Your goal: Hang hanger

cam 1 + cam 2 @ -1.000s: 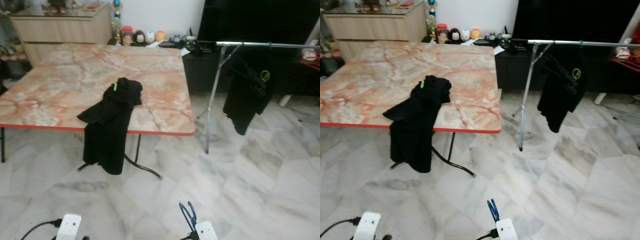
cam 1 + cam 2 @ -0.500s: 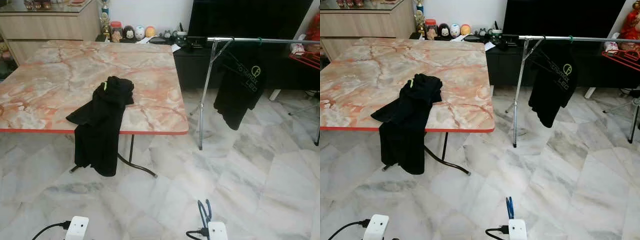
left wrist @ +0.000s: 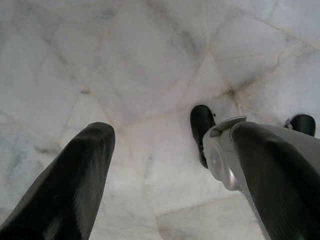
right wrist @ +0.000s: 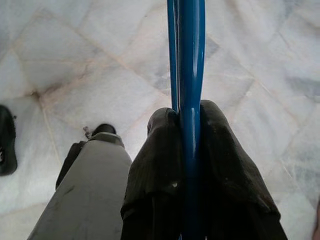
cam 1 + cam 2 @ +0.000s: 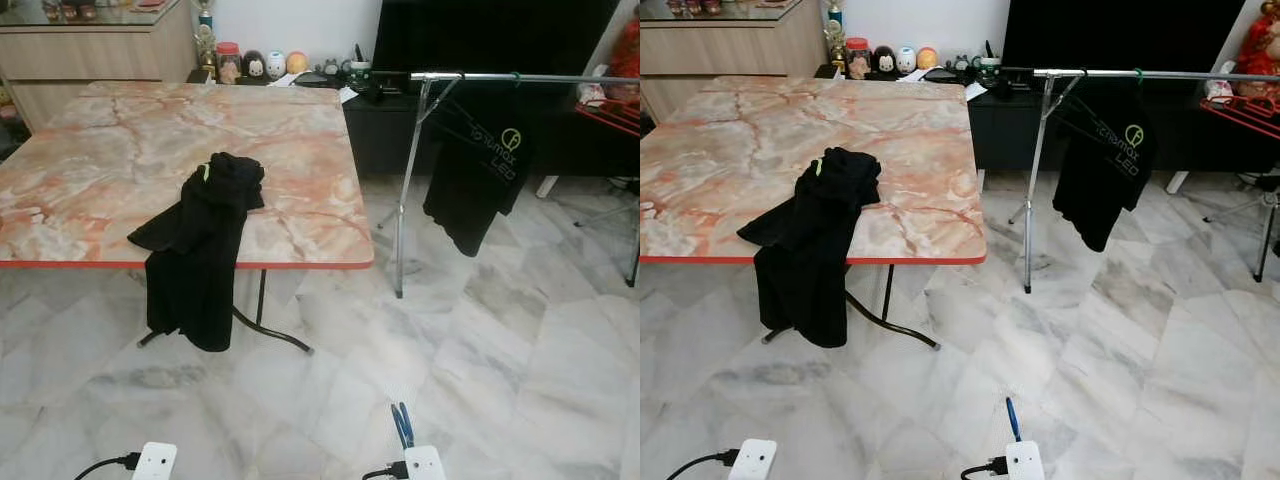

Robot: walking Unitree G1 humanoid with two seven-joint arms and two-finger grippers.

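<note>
From the head views I count one clothes rail carrying one black shirt, another black garment draped off the table. In the left wrist view, my left gripper hangs with fingers apart over bare floor. In the right wrist view, my right gripper is clamped on the one blue hanger (thin grip: it could twist and miss the rail).

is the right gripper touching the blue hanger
Touching. The right wrist view shows the right gripper with both black fingers pressed against the blue hanger, no gap on either side.
</note>
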